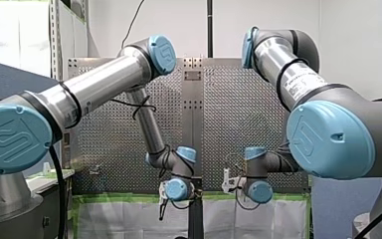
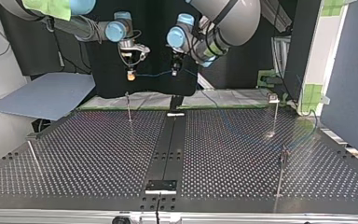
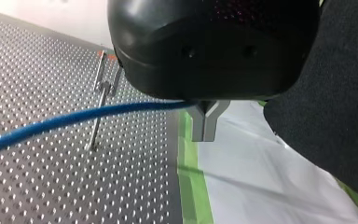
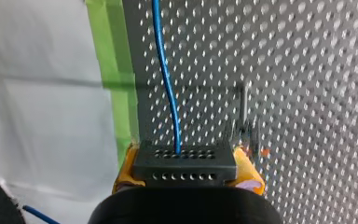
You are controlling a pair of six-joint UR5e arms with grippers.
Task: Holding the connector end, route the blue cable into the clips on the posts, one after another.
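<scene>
The blue cable [image 2: 151, 73] hangs in the air as a short, nearly level span between the two hands, above the far edge of the desk [image 2: 242, 154]. My right hand [image 4: 185, 164] is clenched on a black perforated block [image 4: 184, 161] seated between its yellow pads [image 4: 249, 173]. The cable leaves this block and runs straight ahead of the hand, so the block is judged to be the connector end. My left hand [image 3: 205, 133] grasps the cable further along, where it passes out sideways at the notched metal finger [image 3: 201, 120]. This two-point hold is judged to keep the span taut for lowering into a clip.

From the left hand the cable already runs across the desk to the clip on the near right post. One post [image 4: 244, 105] with its clip [image 4: 245, 133] stands just beside the right hand, to one side of the cable and apart from it. The other posts [image 2: 275, 114] stand well apart from both hands. Green tape [image 3: 186, 154] and a white sheet [image 3: 261, 177] lie below the left hand. Nothing stands between the span and the nearest clip.
</scene>
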